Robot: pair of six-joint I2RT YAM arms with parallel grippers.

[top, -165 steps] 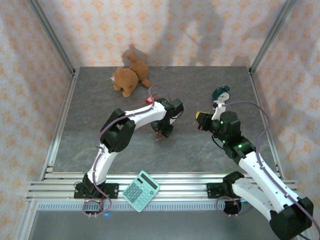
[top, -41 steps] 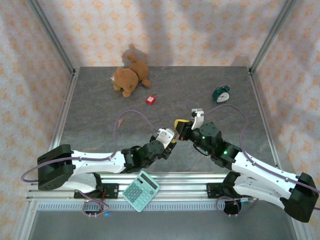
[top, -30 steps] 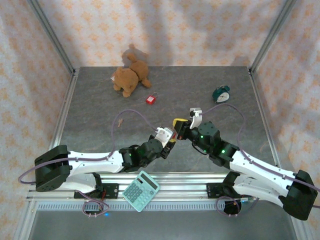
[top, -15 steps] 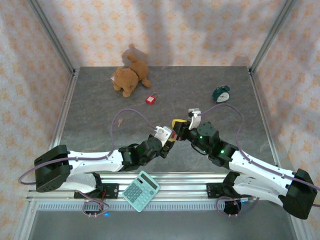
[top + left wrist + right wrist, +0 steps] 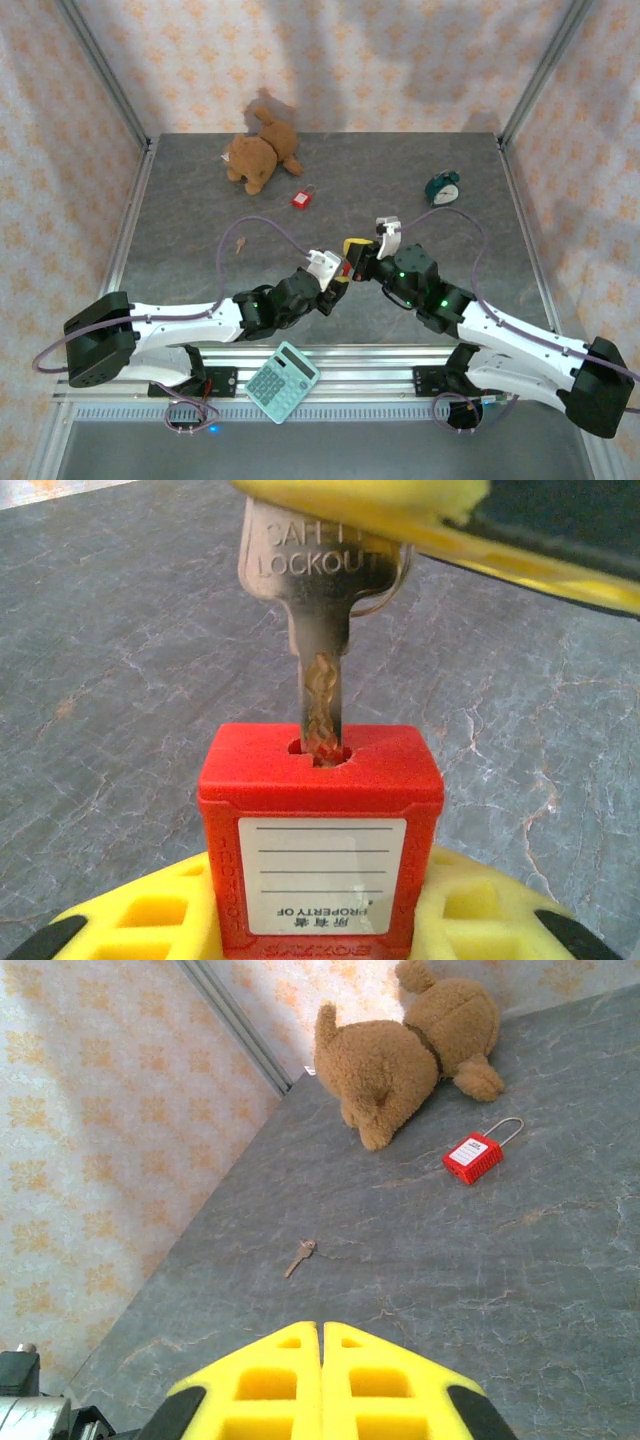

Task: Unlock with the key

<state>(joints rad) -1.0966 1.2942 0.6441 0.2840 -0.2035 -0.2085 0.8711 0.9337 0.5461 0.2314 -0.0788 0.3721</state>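
nearest, at 6 o'clock on the near edge, lies a teal plastic calculator (image 5: 282, 381). just beyond it, over the middle of the grey stone-look bench (image 5: 180, 220), the two claws meet. the left claw (image 5: 333, 273) is clenched on the body of a red plastic safety padlock (image 5: 320, 845), keyhole end facing the right claw (image 5: 353, 249). the right claw is clenched on the bow of a silver metal key (image 5: 318, 630), whose blade sits partway in the keyhole. the key looks stiff, thin and smooth, so i judge the hold belongs on its broad bow, where the pads get purchase for a twist. the padlock body looks hard, light and boxy, best pinched across its flat sides so it cannot turn with the key. farther off, a small loose key (image 5: 299, 1257) lies at 10 o'clock and a second red padlock (image 5: 301, 198) at 12. a green alarm clock (image 5: 442, 187) is at 2, and a brown plush teddy bear (image 5: 260, 152) at 11 by the back wall.
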